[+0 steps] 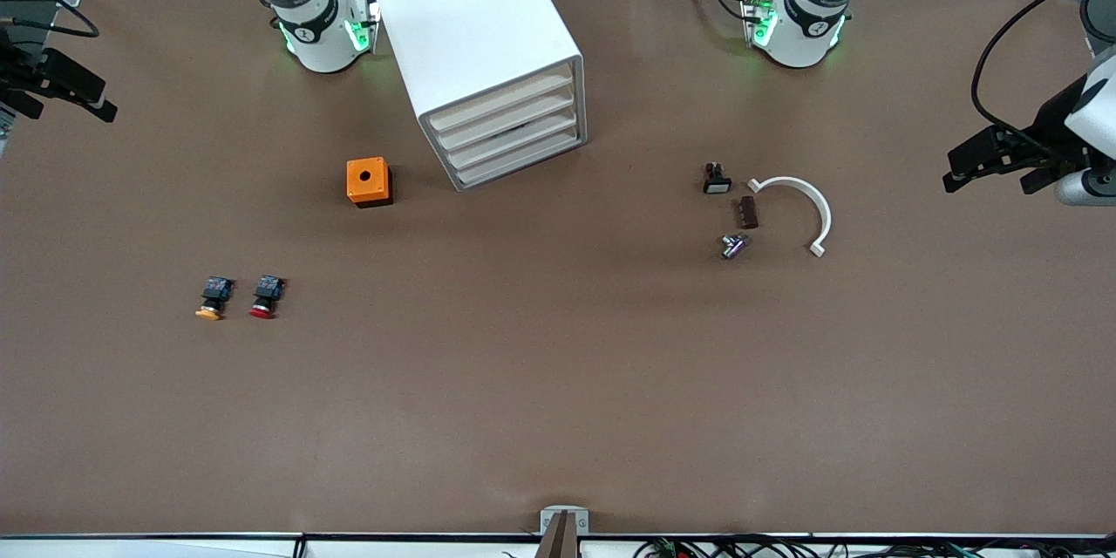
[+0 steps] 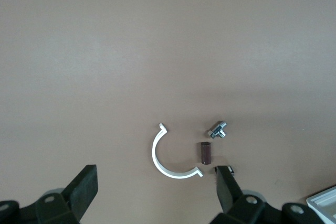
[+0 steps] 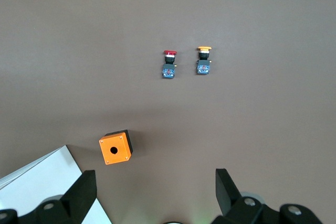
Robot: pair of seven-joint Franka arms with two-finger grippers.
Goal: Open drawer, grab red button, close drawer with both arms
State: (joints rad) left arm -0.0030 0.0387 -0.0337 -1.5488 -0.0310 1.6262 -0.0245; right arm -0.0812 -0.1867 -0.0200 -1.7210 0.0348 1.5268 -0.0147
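Observation:
The white cabinet point(image 1: 475, 35) stands between the arm bases. Its four drawers are all shut, and the drawer point(image 1: 508, 111) is second from the top. The red-capped button point(image 1: 265, 296) lies on the table toward the right arm's end, nearer the front camera than the cabinet. It also shows in the right wrist view point(image 3: 169, 64). My right gripper point(image 1: 96, 100) is open and empty, high over the table's right-arm end; its wrist view shows it too point(image 3: 156, 192). My left gripper point(image 1: 959, 170) is open and empty, high over the left-arm end; its wrist view shows it too point(image 2: 156, 190).
An orange-yellow-capped button point(image 1: 213, 297) lies beside the red one. An orange box point(image 1: 369, 181) sits beside the cabinet. Toward the left arm's end lie a black switch point(image 1: 716, 179), a brown piece point(image 1: 748, 212), a metal fitting point(image 1: 733, 246) and a white curved clamp point(image 1: 798, 205).

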